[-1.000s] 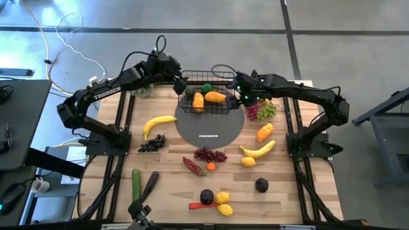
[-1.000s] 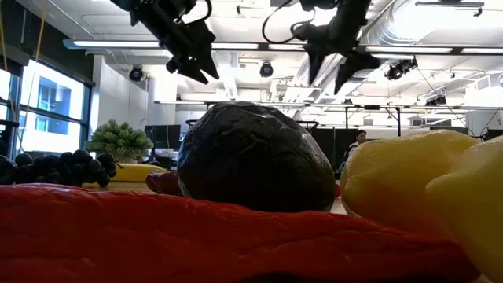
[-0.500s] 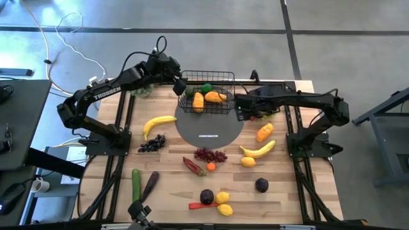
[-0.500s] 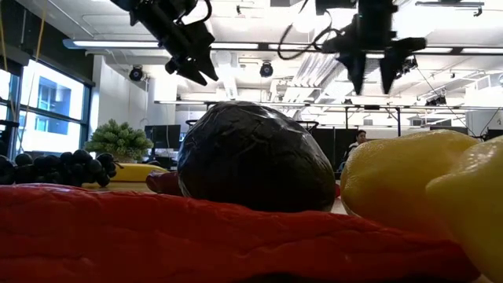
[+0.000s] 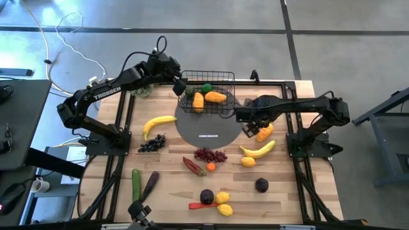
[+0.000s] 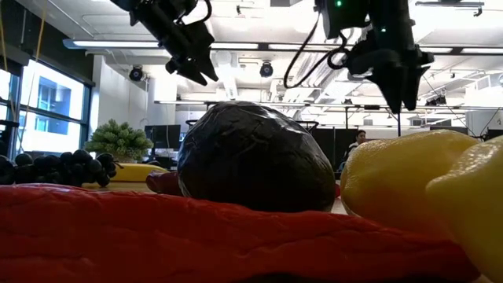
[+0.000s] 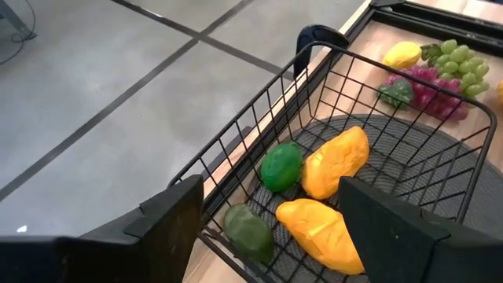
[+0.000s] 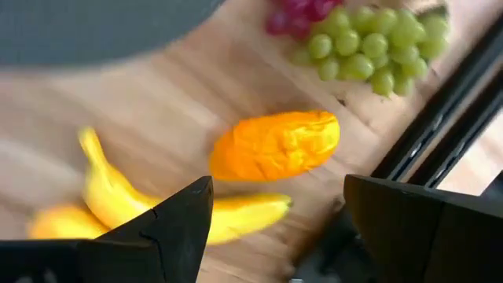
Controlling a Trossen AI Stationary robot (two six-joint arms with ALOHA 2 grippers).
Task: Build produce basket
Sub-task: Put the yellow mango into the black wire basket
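The black wire basket stands at the table's far middle, on the far rim of a grey disc. It holds two orange pieces and two green ones. My left gripper hovers open at the basket's left end, touching nothing. My right gripper is open above the table, right of the disc. An orange fruit lies just beyond its fingers, with a banana and green and red grapes near it. More produce lies scattered across the table.
On the wood lie a banana, dark grapes, red grapes, a chilli, a lemon, an avocado, a cucumber and an eggplant. Near the front edge are another avocado and lemons. A leafy bunch sits far left.
My right gripper has swung away from the basket's right end, toward the table's near edge and right. It now sits over the orange fruit beside the disc and has stayed open. The left arm and basket have kept still.
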